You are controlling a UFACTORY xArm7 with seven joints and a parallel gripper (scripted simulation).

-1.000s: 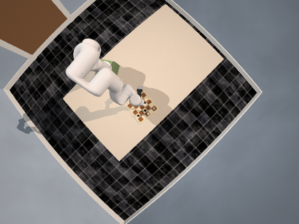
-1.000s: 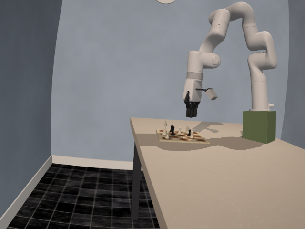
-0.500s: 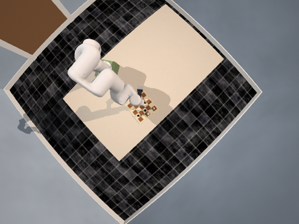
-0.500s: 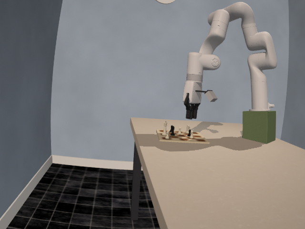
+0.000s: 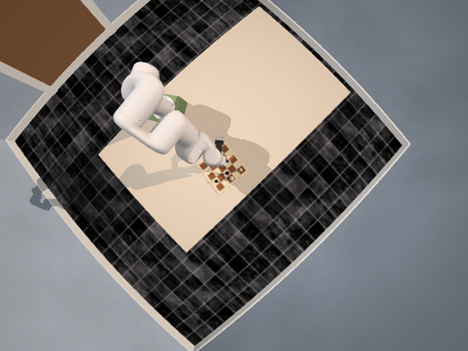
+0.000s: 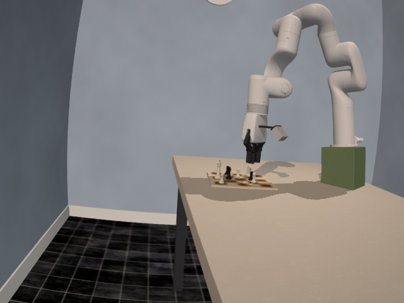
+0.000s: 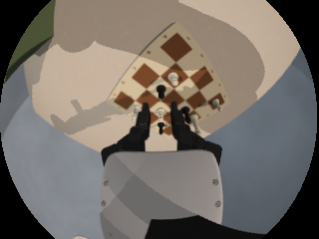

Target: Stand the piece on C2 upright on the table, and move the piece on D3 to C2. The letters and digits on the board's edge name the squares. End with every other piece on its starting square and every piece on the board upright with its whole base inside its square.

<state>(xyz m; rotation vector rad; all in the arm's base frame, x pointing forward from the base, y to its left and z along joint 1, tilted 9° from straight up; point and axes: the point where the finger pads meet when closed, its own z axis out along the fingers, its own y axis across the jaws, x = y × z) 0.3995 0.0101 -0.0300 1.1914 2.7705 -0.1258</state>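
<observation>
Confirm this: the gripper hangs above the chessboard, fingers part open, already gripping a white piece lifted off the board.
Not gripping anything. The exterior view shows the gripper hanging above the chessboard, its fingers part open with nothing between them. Every piece stands on the board.

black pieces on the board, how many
3: a tall black piece near the board's left end in the exterior view, a small black piece farther right, and a third seen in the wrist view. Others may be hidden.
</observation>
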